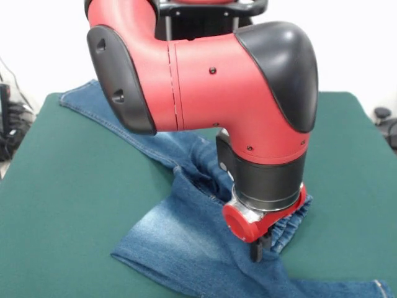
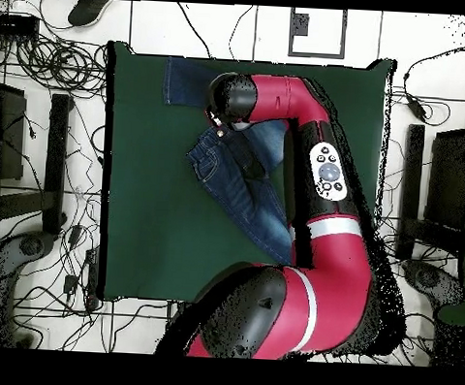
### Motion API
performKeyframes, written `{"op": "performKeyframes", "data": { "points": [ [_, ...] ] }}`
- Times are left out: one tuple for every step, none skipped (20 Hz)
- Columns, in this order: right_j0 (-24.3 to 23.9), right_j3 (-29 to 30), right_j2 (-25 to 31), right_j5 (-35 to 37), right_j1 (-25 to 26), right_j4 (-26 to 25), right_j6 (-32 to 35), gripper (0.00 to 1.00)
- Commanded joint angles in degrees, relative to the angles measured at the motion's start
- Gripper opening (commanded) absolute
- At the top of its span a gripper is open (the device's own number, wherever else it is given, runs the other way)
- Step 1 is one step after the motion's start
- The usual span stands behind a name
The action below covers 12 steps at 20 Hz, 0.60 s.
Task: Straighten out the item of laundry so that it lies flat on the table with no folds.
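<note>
The blue denim jeans (image 1: 180,230) lie crumpled on the green table (image 1: 68,205). One leg runs to the far left corner, the other to the near right edge, and cloth is folded over in the middle. My gripper (image 1: 257,248) is down at the gathered waistband (image 1: 291,223), touching or just above it. Whether it holds cloth is hidden. In the overhead view the jeans (image 2: 242,186) lie under my arm (image 2: 280,96) on the table (image 2: 147,225), one leg (image 2: 184,81) reaching the top edge. There the wrist covers the gripper.
My red arm's elbow and wrist (image 1: 205,81) hang low over the middle of the jeans and hide part of them. Cables and black equipment (image 2: 43,171) lie on the floor round the table. Bare green cloth shows to the front view's left and right.
</note>
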Motion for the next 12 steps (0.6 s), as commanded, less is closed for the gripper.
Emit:
{"op": "performKeyframes", "data": {
  "points": [
    [1.2, -0.5, 0.1, 11.6, -1.7, 3.7, 0.1, 0.0],
    [1.5, -1.7, 0.0, 12.4, -1.3, 3.7, -0.1, 0.0],
    [1.5, -2.0, 0.0, 12.8, -1.3, 3.7, -0.6, 0.0],
    [1.5, -2.2, -0.1, 13.0, -1.2, 3.8, -0.7, 0.0],
    [1.4, -1.9, -0.3, 12.8, -1.4, 3.9, -0.3, 0.0],
    [1.3, -1.7, -0.4, 12.6, -1.6, 4.1, 0.1, 0.0],
    [2.0, -3.7, -0.4, 13.6, -0.7, 3.8, 0.1, 0.0],
    [2.0, -3.8, -0.7, 13.7, -1.0, 3.8, 0.4, 0.0],
    [2.3, -4.9, -1.0, 13.8, -0.9, 3.6, 0.8, 0.0],
    [2.0, -4.5, -1.2, 13.2, -1.5, 3.3, 0.3, 0.0],
    [1.6, -3.3, -1.6, 12.9, -2.3, 3.2, 0.1, 0.0],
    [0.8, -0.8, -2.0, 11.8, -3.4, 3.2, -0.4, 0.0]
  ]
}}
